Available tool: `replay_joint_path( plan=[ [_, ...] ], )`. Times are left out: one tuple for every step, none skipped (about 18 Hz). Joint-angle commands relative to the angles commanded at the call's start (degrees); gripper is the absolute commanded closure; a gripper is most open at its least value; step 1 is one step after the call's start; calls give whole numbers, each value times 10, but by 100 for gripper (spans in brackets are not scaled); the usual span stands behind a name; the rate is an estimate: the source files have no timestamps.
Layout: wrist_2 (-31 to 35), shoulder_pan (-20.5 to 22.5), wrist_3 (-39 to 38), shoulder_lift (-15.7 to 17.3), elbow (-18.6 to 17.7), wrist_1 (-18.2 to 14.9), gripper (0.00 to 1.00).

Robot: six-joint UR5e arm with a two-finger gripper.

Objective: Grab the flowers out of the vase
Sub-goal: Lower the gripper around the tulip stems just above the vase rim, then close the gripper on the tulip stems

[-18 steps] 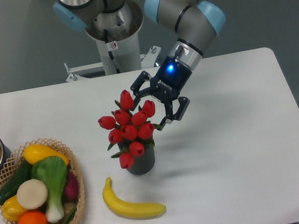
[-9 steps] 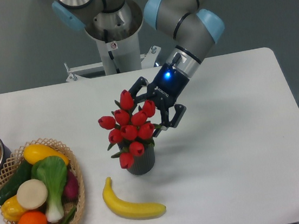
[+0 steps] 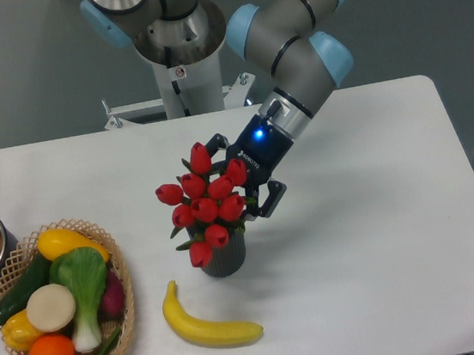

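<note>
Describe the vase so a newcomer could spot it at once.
Start at the white table and find the bunch of red flowers near its middle. The vase sits right under them, just above the banana. It is the only small dark grey cylinder there.

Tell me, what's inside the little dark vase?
The vase holds a bunch of red tulip flowers with small green leaves; the buds stand above its mouth. The stems down inside are hidden by the buds and the vase wall. The gripper is at the bunch's right side.

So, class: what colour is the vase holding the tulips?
Dark grey. The vase shows in the fixed camera view, below the red tulips.
</note>
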Motion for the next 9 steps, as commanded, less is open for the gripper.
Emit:
replay_joint_path(
  plan=[
    [0, -1, 0, 1, 1, 0, 1],
    [0, -1, 0, 1, 3, 0, 6],
    [0, -1, 0, 0, 4, 0, 19],
    [-1, -1, 0, 0, 3, 0, 28],
    [0, -1, 0, 0, 3, 0, 34],
    [-1, -1, 0, 0, 4, 0, 37],
    [-1, -1, 0, 0, 4, 0, 38],
    [-2, -1, 0, 0, 7, 1, 40],
    [-3, -1, 0, 0, 8, 3, 43]
  ],
)
